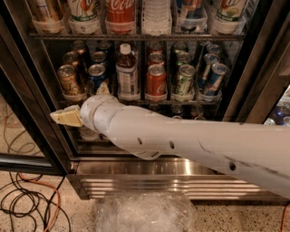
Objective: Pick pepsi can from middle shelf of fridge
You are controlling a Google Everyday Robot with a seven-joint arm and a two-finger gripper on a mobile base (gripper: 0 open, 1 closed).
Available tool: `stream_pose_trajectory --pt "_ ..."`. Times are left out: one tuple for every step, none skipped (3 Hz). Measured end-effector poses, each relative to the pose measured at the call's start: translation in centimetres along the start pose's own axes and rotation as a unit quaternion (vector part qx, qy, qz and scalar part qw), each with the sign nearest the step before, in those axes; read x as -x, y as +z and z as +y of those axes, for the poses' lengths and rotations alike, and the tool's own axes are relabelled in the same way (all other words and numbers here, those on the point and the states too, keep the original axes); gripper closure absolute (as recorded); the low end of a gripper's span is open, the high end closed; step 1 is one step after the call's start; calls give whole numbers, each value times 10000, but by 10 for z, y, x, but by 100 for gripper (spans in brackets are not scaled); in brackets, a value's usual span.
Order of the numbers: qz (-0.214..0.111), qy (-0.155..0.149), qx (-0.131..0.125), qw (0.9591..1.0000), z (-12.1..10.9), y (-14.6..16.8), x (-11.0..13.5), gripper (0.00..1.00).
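Note:
The fridge (31, 90) stands open in front of me, dark-framed, with a ribbed steel base. The middle shelf (154, 101) is a thin dark wire rack holding rows of cans. The pepsi can (96, 75), dark blue with a silver top, stands second from the left in the front row. My white arm reaches in from the right and covers the can's lower part. My gripper (67, 117), cream-coloured, points into the fridge, just below and left of the pepsi can, holding nothing I can see.
On the shelf stand a gold can (70, 81), a white-capped bottle (127, 72), a red can (155, 81), a green can (183, 81) and slim blue-silver cans (213, 78). Large bottles (120, 13) fill the rack above. Cables (27, 204) and crumpled plastic (145, 210) lie on the floor.

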State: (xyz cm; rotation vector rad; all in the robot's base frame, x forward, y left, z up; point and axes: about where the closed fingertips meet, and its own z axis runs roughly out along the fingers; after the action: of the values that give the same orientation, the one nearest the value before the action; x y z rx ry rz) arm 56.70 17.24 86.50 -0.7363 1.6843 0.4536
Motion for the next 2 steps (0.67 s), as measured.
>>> stream_pose_trajectory --pt "-22 -59 -115 9999 -7 12 -3 5" --pt "-28 -124 -251 9996 -18 31 -7 1"
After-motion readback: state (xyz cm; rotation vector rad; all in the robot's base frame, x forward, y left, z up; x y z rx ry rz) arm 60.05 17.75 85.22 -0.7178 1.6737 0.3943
